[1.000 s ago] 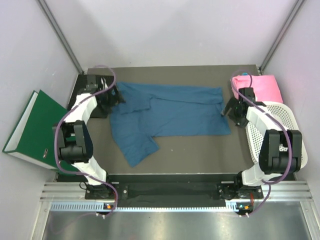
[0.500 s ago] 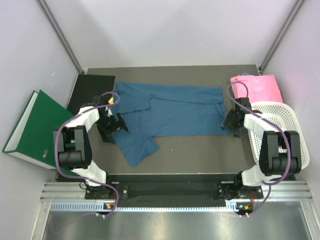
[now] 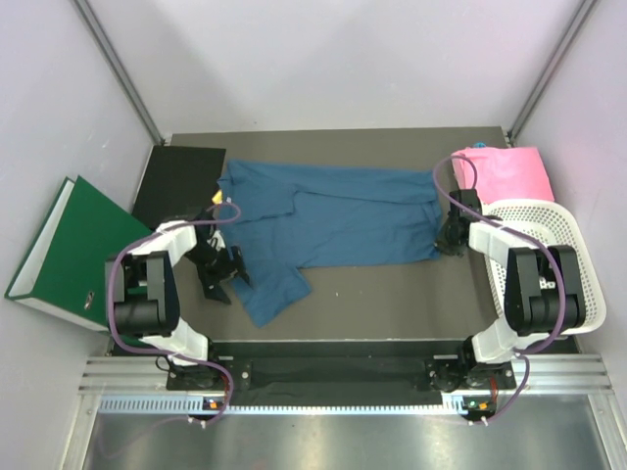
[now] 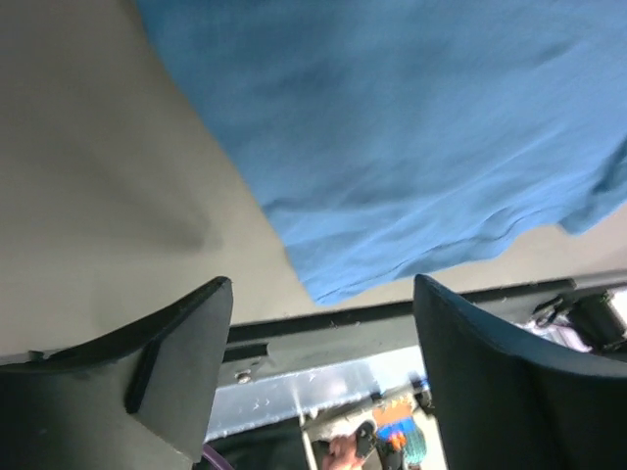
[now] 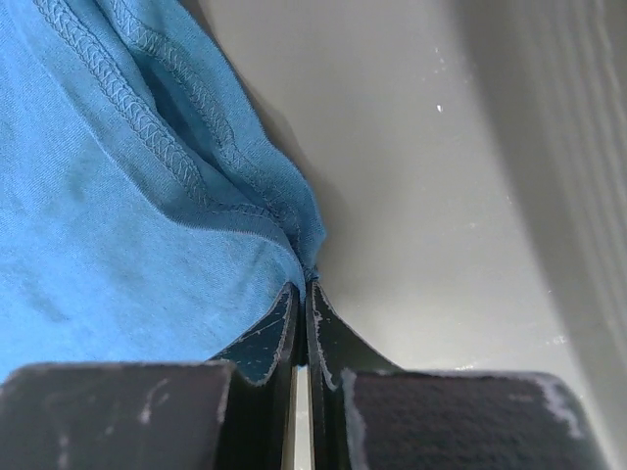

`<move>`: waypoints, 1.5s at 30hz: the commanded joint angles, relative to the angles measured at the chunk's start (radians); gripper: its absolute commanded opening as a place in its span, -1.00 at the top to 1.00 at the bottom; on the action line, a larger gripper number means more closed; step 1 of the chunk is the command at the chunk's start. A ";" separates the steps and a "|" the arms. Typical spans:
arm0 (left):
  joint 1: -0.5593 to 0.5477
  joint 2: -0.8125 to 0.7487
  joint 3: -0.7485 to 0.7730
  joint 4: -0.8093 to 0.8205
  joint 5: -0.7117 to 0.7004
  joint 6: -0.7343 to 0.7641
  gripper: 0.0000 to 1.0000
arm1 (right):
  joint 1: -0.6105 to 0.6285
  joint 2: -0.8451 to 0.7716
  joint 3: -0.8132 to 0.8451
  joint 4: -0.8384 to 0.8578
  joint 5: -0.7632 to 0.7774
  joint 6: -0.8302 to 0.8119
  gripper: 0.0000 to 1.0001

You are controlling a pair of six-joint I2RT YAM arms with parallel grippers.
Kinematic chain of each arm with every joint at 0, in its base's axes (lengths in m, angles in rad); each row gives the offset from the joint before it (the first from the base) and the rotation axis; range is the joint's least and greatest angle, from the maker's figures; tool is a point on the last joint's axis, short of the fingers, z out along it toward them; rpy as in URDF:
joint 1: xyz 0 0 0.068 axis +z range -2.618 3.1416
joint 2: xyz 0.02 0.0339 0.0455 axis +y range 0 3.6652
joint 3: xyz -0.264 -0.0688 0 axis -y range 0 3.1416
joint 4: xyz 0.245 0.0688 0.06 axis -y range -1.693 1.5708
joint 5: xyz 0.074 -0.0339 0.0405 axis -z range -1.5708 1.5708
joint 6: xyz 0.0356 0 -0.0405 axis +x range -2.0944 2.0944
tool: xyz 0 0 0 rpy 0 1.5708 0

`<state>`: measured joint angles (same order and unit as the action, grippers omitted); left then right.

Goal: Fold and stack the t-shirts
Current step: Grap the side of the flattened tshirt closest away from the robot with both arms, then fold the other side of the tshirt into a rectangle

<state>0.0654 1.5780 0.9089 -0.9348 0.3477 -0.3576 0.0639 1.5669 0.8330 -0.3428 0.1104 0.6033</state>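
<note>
The dark teal-blue t-shirt [image 3: 333, 220] lies spread flat across the table, neck to the left and one sleeve pointing toward the near edge. In the left wrist view its sleeve [image 4: 411, 127] fills the top, with the sleeve's corner just beyond my left gripper [image 4: 323, 328]. That gripper [image 3: 220, 272] is open and holds nothing. My right gripper [image 3: 446, 241] is at the shirt's right hem corner. Seen from the right wrist, it [image 5: 307, 291] is shut, with the stitched hem [image 5: 245, 196] bunched into its tips. The pink t-shirt [image 3: 511, 174] lies at the back right.
A white mesh basket [image 3: 554, 269] stands along the right edge, beneath the right arm. A green binder [image 3: 64, 250] leans off the table's left side. A black panel [image 3: 176, 181] lies at the back left. The table's metal front rail [image 4: 323, 377] shows between the left fingers.
My left gripper came forward from the back left corner to the near sleeve and narrowed a little. My right gripper dropped onto the hem corner and closed on it.
</note>
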 commanded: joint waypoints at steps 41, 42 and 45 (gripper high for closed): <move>-0.266 -0.079 0.139 -0.177 -0.111 -0.138 1.00 | 0.016 -0.128 0.133 -0.076 -0.017 0.001 0.97; -0.263 -0.079 0.157 -0.191 -0.125 -0.147 1.00 | 0.016 -0.133 0.136 -0.076 -0.017 -0.003 0.97; -0.251 -0.081 0.225 -0.191 -0.157 -0.156 1.00 | 0.017 -0.127 0.159 -0.071 -0.017 -0.017 0.97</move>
<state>-0.1986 1.5253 1.0565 -1.0714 0.2581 -0.4820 0.0704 1.4765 0.9558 -0.4206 0.0868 0.6098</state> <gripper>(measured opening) 0.010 0.016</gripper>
